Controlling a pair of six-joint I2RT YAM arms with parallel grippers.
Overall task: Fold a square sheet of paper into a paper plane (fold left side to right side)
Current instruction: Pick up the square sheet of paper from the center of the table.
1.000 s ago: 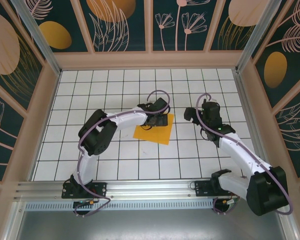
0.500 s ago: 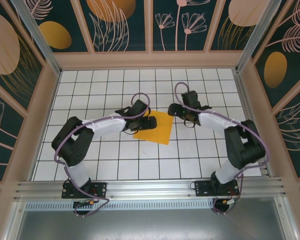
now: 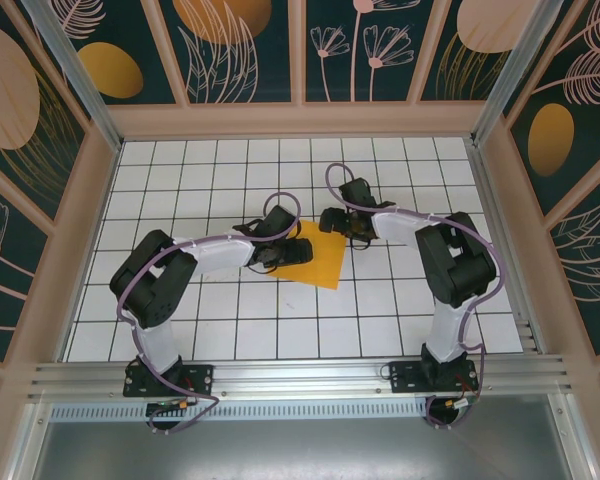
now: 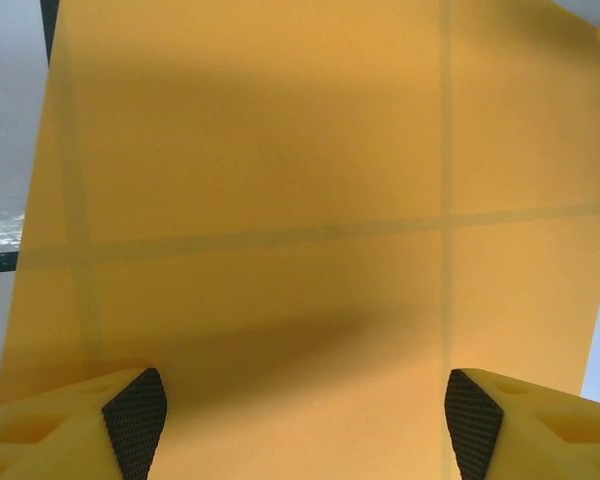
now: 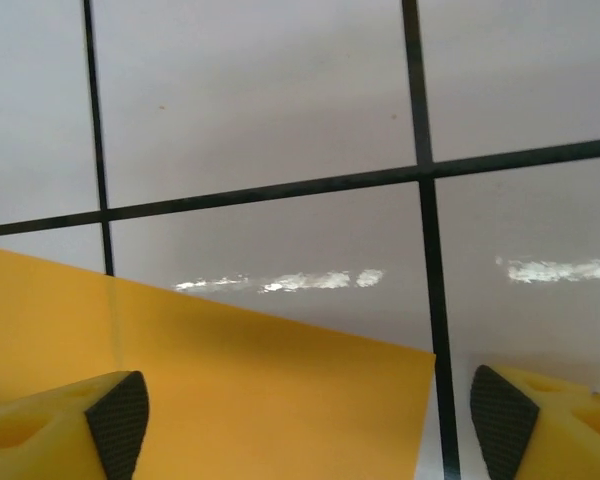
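The square sheet of paper [image 3: 320,262] is bright orange and lies flat on the white tiles at the table's middle, with no crease showing. A paper plane is out of view. My left gripper [image 3: 296,250] hovers over the sheet's left part. In the left wrist view the sheet [image 4: 280,200] spreads under the left gripper [image 4: 305,425], which is open, its fingertips [image 4: 135,420] wide apart. My right gripper [image 3: 332,222] is at the sheet's far corner. In the right wrist view that corner [image 5: 260,400] lies between the open jaws of the right gripper [image 5: 310,425].
The white grid-tiled table [image 3: 230,320] is boxed in by wood-framed patterned walls [image 3: 90,200] on three sides. An aluminium rail [image 3: 300,375] carrying both arm bases runs along the near edge. Bare tiles surround the sheet.
The right arm has swung in toward the sheet. The left gripper slid from its far edge to its left part. The right gripper came leftward to the far corner.
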